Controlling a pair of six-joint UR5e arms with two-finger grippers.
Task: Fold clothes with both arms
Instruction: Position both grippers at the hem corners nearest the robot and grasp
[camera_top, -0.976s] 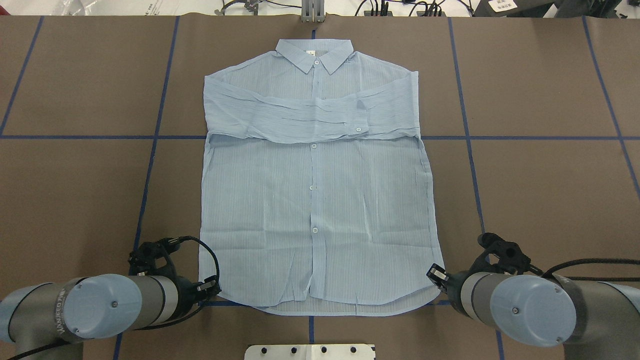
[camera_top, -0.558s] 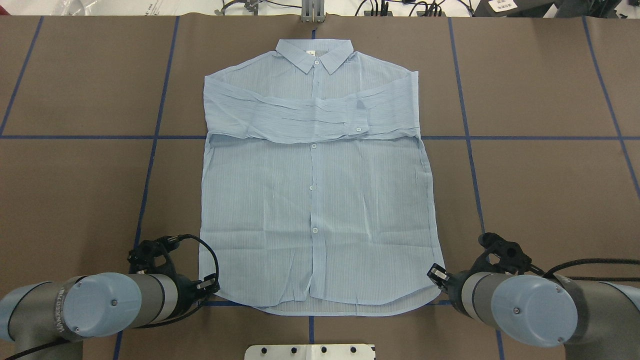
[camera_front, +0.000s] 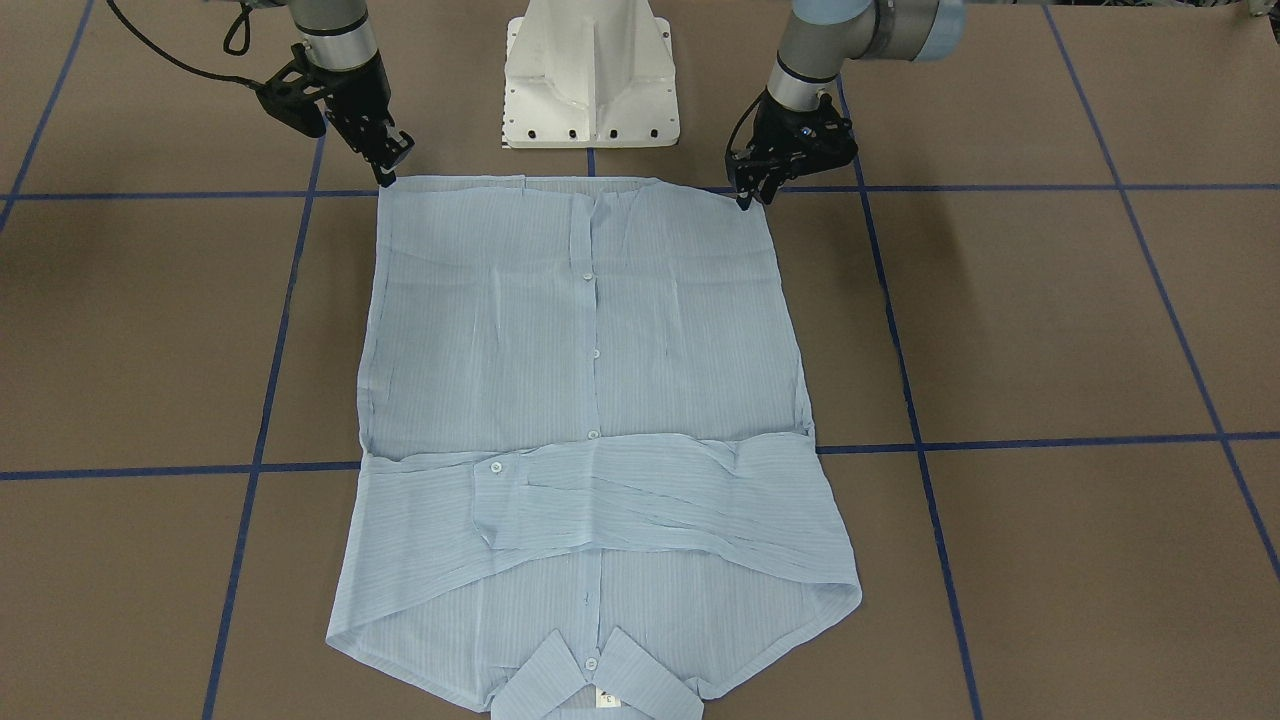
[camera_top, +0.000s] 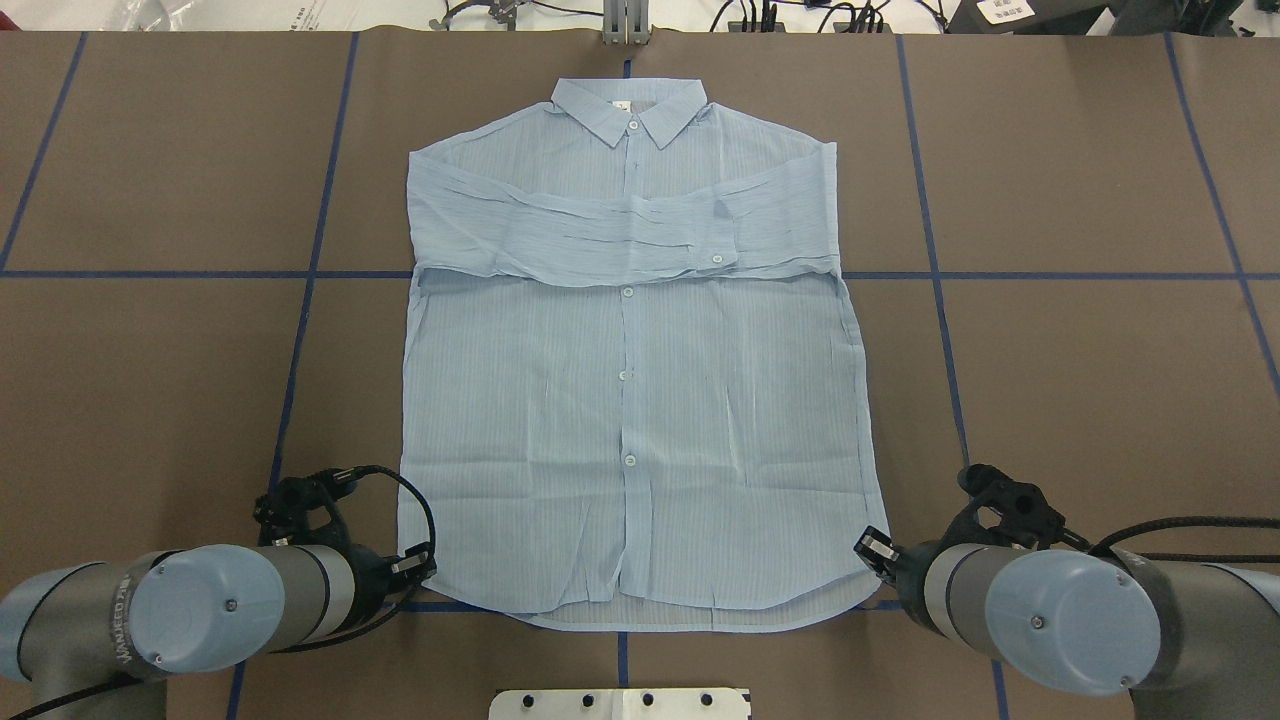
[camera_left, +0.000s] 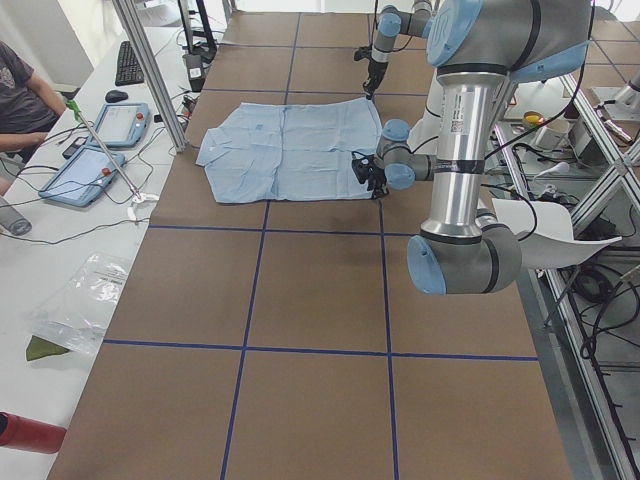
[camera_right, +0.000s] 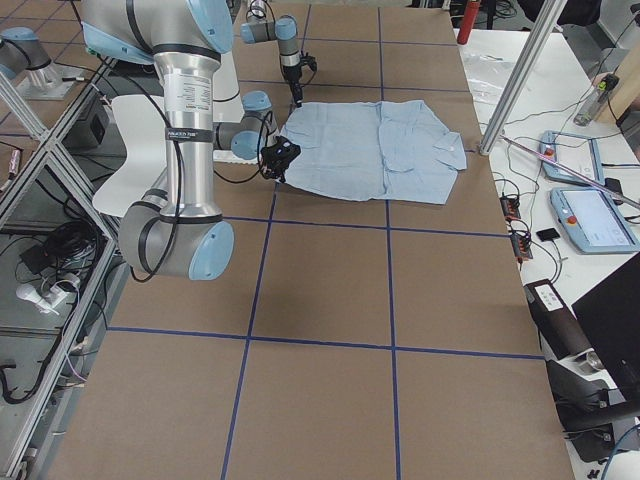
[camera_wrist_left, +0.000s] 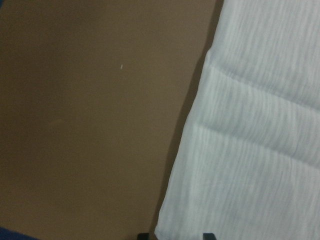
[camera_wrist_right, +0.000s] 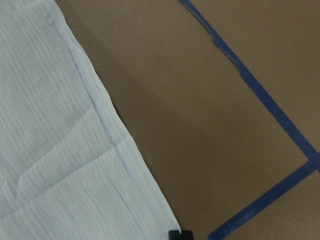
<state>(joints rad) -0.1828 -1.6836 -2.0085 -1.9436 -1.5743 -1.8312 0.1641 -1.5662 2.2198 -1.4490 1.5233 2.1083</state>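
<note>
No text can be read in full. In the overhead view, dark lettering runs along the left arm (camera_top: 200, 612) at 8 o'clock, too skewed to spell out. In the right-side view, vertical print on the right arm (camera_right: 188, 140) is too small. In the front view, the shirt (camera_front: 590, 330) has a collar tag (camera_front: 605, 699) at 6 o'clock, blurred.

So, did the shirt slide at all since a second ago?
No. The shirt lies where it did: its folded sleeves still sit just above the crossways blue tape line, both sides.
</note>
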